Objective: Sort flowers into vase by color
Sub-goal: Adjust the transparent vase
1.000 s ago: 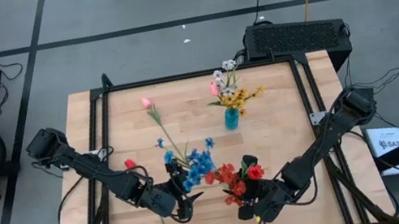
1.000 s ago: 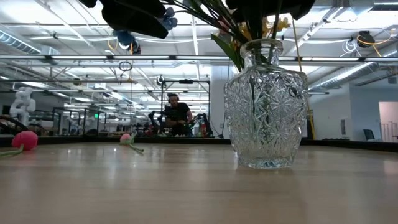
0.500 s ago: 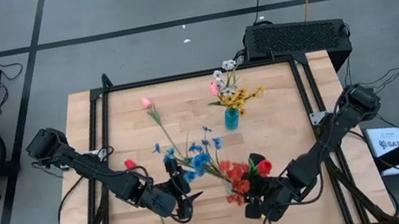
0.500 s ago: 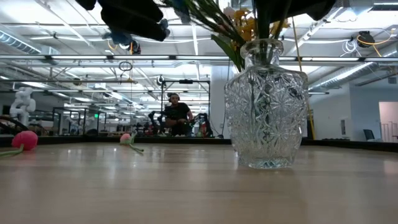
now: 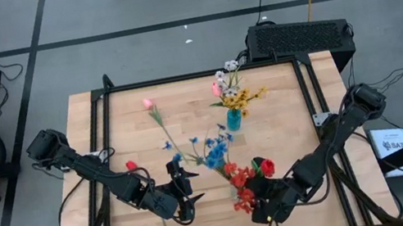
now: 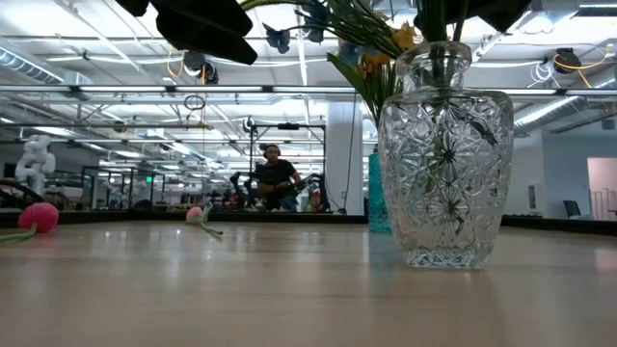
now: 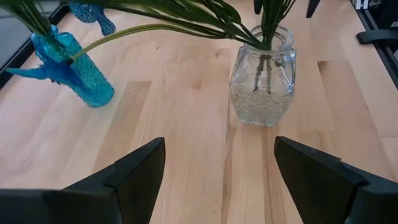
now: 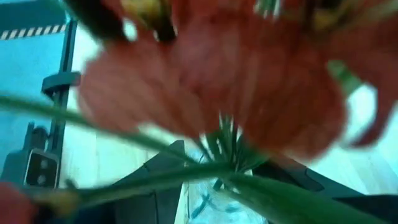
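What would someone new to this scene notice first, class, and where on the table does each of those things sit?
The cut-glass vase stands out first, near the table's front edge, holding red flowers and blue sprays, with the right gripper at it. Farther back stands a small blue vase with yellow, white and pink blooms. The left gripper waits open beside the glass vase, and a pink tulip lies on the wood.

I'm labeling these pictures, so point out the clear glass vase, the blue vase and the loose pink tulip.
clear glass vase (image 7: 261,81): left wrist view, on its belly.
blue vase (image 7: 84,78): left wrist view, on its body.
pink tulip (image 5: 147,103): high view, on its bloom.
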You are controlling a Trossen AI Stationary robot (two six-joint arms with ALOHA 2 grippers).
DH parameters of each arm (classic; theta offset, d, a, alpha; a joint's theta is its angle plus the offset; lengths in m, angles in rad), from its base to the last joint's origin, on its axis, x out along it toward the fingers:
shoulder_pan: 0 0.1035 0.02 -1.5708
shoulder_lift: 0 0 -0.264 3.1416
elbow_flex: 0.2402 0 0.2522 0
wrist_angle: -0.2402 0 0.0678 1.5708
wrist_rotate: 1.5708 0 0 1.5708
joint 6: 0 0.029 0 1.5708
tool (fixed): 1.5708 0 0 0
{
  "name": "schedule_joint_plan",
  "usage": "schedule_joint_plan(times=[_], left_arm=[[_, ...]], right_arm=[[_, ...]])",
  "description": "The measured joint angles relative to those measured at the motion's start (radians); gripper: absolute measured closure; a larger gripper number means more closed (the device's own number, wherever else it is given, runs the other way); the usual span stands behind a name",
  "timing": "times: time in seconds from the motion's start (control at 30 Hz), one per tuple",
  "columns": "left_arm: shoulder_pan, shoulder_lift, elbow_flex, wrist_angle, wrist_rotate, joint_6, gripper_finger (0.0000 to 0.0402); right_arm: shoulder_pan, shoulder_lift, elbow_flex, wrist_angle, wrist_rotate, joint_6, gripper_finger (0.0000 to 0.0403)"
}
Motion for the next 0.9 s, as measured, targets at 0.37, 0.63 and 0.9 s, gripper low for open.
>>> schedule_joint_plan(times=[0.37,0.63,0.9], left_arm=[[0.000,0.000,0.000,0.000,0.000,0.006,0.0094],[0.000,0.000,0.000,-0.028,0.000,-0.001,0.0094],[0.001,0.000,0.000,-0.023,0.000,-0.003,0.0094]], right_arm=[[-0.001,-0.008,-0.001,-0.017,-0.209,-0.183,0.0227],[-0.001,-0.020,-0.001,-0.008,-0.232,-0.266,0.0227],[-0.001,-0.024,-0.001,-0.022,-0.199,-0.287,0.0227]])
